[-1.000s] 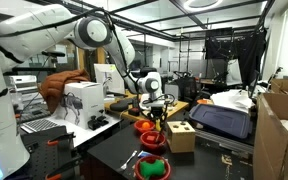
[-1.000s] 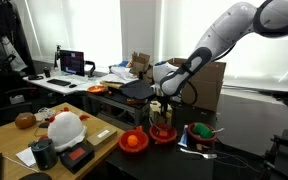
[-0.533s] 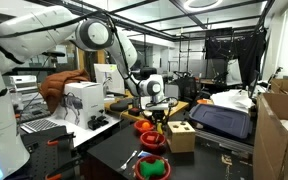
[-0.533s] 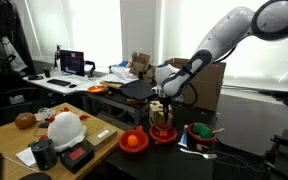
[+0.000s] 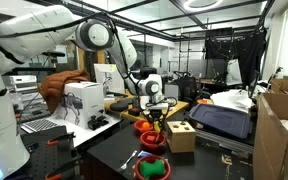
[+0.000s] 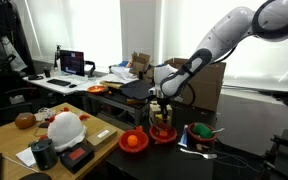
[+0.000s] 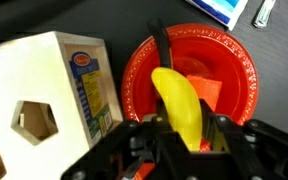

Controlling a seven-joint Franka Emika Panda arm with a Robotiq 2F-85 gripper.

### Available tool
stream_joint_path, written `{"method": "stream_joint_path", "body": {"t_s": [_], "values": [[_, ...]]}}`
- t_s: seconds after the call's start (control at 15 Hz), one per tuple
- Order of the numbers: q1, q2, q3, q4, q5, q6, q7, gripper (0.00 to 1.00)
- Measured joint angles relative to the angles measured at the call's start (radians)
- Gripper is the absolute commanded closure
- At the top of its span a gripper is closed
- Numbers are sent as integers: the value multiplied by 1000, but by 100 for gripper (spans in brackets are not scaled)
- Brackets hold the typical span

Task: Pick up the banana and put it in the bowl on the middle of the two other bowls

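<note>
Wrist view: gripper (image 7: 187, 137) comes in from the bottom edge, fingers (image 7: 147, 136) clamped on the banana (image 7: 180, 104), one finger each side of its lower end. The banana's free end points away from the fingers, out over the red bowl (image 7: 229, 62). The bowl lies beneath and beyond the fingertips, and whether the banana touches it can't be told. A thin dark strip (image 7: 160, 45) runs from the bowl's far rim in toward the banana, and an orange patch (image 7: 208, 93) sits in the bowl just beside the banana. The wooden box (image 7: 59, 95), with cut-out holes and a label, stands just beside the bowl, off to the image-left of the fingers. The dark table (image 7: 134, 15) lies beyond. In an exterior view, the arm (image 5: 104, 35) reaches down with the gripper (image 5: 156, 115) pointing down above the row of bowls. The red bowl (image 5: 154, 141) is just below the fingertips, the orange-red bowl (image 5: 143, 127) on the far side of them and the bowl (image 5: 152, 168) with the green object nearer the camera. The wooden box (image 5: 181, 137) is just beside the red bowl. The banana can be made out here between the fingers. In an exterior view, the gripper (image 6: 162, 110) hangs over the red bowl (image 6: 164, 133), which is directly under the fingers. The orange-red bowl (image 6: 133, 141) is to one side, the bowl (image 6: 200, 136) with the green object to the opposite side. The grip can't be told at this size.
</note>
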Motion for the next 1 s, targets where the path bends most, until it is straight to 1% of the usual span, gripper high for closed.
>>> {"method": "stream_joint_path", "body": {"t_s": [0.13, 0.2, 0.27, 0.33, 0.73, 1.0], "values": [[0, 0, 4, 0, 0, 0, -20, 18], [0, 0, 5, 0, 0, 0, -24, 9], [0, 0, 6, 0, 0, 0, -29, 3], [-1, 0, 6, 0, 0, 0, -37, 0], [-25, -14, 5, -1, 0, 0, -42, 0], [-53, -78, -5, -19, 0, -1, -42, 0]]}}
